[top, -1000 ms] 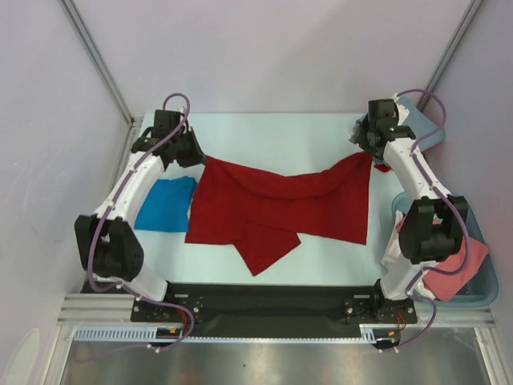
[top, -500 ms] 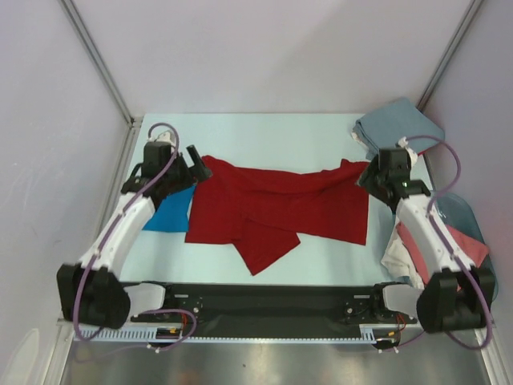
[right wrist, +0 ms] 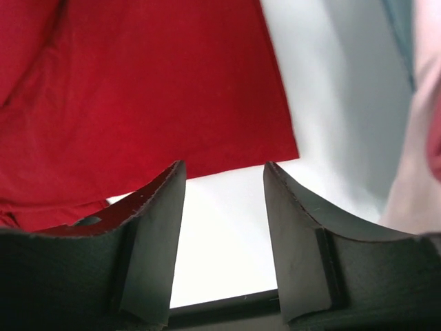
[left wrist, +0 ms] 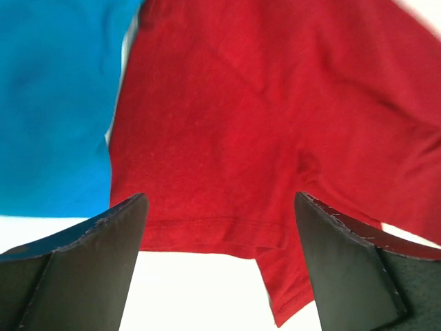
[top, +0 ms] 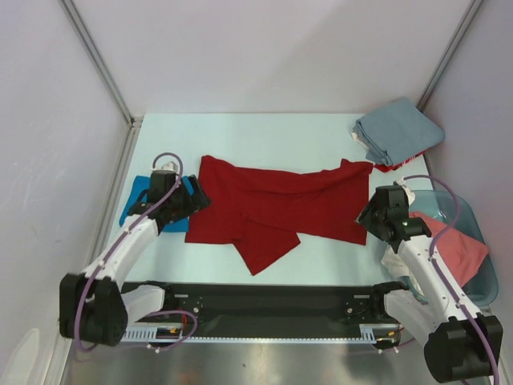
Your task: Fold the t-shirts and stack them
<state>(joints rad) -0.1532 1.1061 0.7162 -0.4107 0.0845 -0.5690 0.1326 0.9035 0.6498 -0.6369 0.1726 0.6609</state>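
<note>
Both gape empty: left pincer (left wrist: 220, 207) and right pincer (right wrist: 224, 181), at opposite edges of the crimson t-shirt (top: 280, 204).

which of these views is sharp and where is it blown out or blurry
Top view: even light, sharp, only faint shadows around the red shirt. Left wrist view: the shirt's hem stitching is crisp, the table blown out white, the near fingers dark. Right wrist view: softer overall, table washed out, the pale cloth at the right edge a blur.
</note>
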